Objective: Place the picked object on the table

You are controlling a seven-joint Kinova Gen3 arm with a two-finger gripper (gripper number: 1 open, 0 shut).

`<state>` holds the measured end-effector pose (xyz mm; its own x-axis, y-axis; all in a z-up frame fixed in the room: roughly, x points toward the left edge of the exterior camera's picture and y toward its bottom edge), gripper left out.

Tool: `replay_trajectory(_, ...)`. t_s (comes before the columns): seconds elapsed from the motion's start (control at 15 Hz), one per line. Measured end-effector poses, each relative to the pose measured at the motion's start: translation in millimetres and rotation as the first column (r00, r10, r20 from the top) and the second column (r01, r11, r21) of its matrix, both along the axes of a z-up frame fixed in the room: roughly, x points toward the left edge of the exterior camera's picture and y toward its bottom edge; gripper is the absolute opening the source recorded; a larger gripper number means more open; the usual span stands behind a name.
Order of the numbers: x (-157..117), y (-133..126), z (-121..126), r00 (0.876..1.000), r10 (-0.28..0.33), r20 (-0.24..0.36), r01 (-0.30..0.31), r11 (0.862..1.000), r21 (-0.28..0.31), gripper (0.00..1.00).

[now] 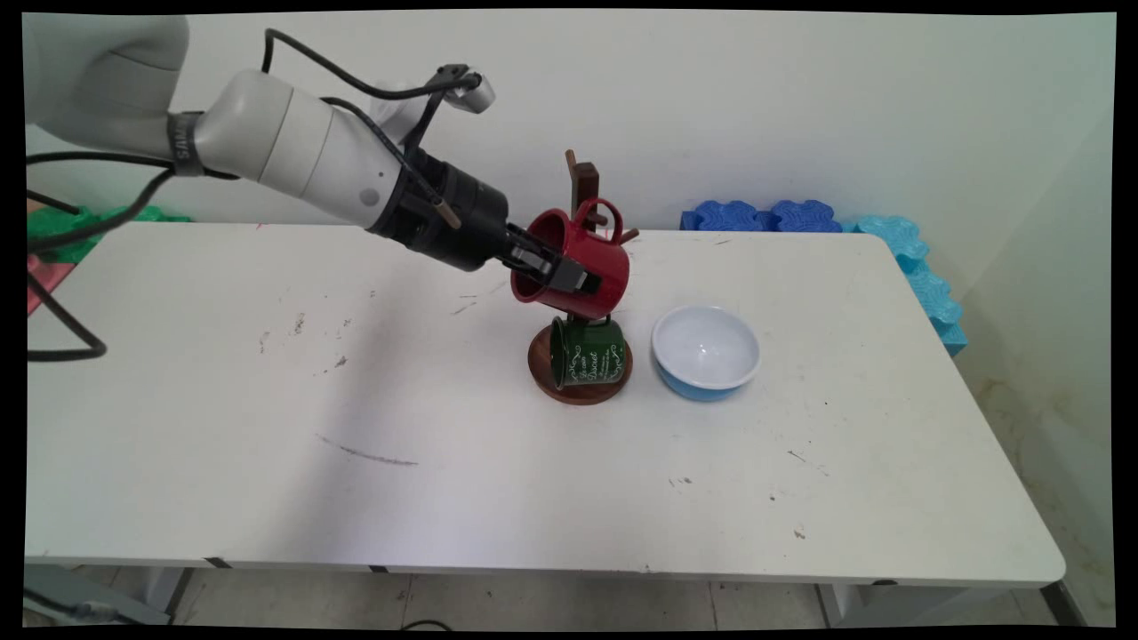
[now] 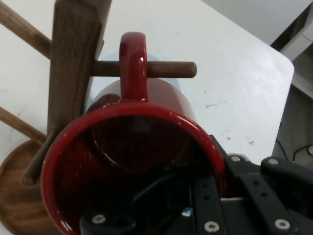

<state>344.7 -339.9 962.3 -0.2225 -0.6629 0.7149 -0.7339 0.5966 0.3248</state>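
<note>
My gripper (image 1: pixel 564 274) is shut on the rim of a red mug (image 1: pixel 613 267), one finger inside the cup and one outside. The mug is tipped on its side, mouth toward the hand. It hangs against a dark wooden mug tree (image 1: pixel 582 178). In the hand view the red mug (image 2: pixel 142 142) fills the middle, with the gripper (image 2: pixel 205 181) on its lower right rim. Its handle (image 2: pixel 133 63) is looped over a horizontal peg (image 2: pixel 171 69) of the tree's post (image 2: pixel 73 63). A green mug (image 1: pixel 587 353) with white lettering hangs lower on the tree, just above its round base (image 1: pixel 578 391).
A bowl (image 1: pixel 705 349), white inside and blue outside, stands just right of the tree's base. Blue foam tiles (image 1: pixel 765 216) line the back right edge and cyan ones (image 1: pixel 925 284) the right edge. Green foam (image 1: pixel 53 222) lies at the far left.
</note>
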Motion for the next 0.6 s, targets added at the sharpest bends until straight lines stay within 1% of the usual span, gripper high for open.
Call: replay_trajectory(0.6, 1.5, 4.9, 9.9, 0.999, -0.046, 0.013, 0.046, 0.998, -0.029, 0.00)
